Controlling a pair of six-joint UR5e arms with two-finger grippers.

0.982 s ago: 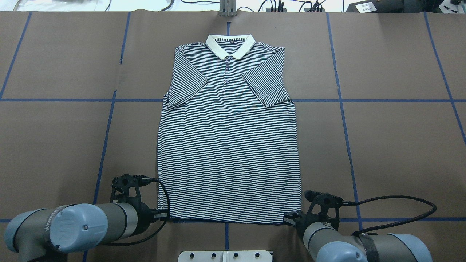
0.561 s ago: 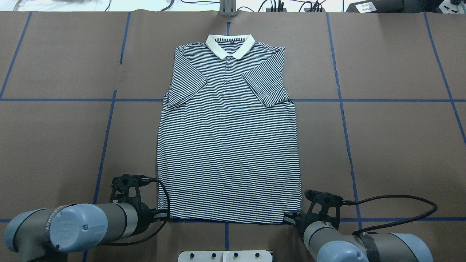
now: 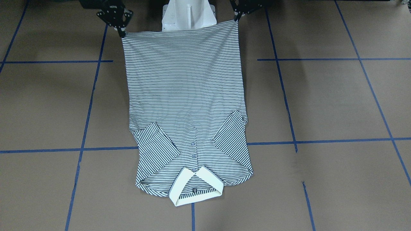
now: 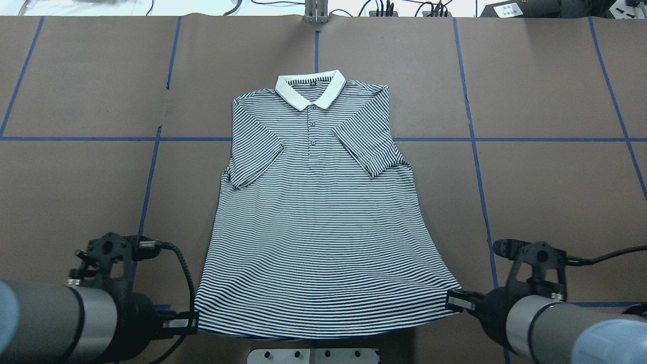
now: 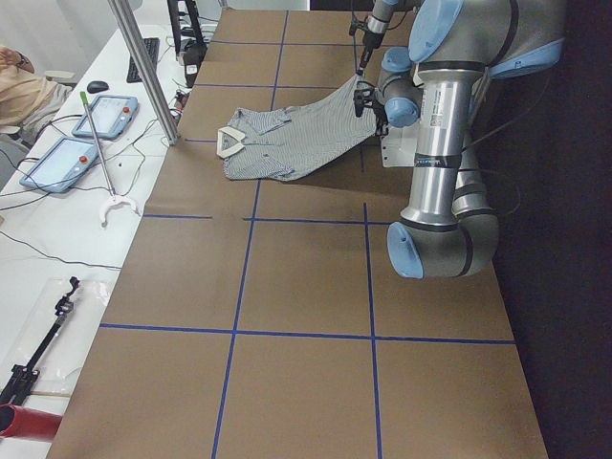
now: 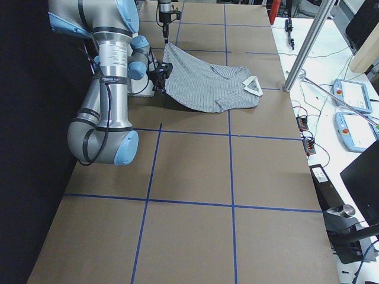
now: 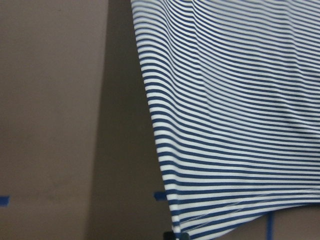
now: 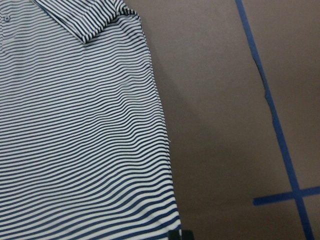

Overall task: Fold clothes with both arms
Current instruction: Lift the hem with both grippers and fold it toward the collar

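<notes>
- Polo shirt (image 4: 318,202): left pincer (image 4: 183,323) and right pincer (image 4: 456,300) are each clamped on a corner of the hem (image 4: 323,331).
- Hem is raised; collar (image 4: 310,91) end rests on the surface (image 4: 556,177).
- Judgement: carry both corners toward the collar at equal height, hem taut, for a square fold.

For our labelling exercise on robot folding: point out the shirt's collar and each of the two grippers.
collar (image 4: 292,94), overhead view, cream flap at the neck of the shirt (image 4: 313,227).
left gripper (image 4: 194,321), overhead view, fingertips pinching one hem corner.
right gripper (image 4: 450,300), overhead view, fingertips pinching the other hem corner.
</notes>
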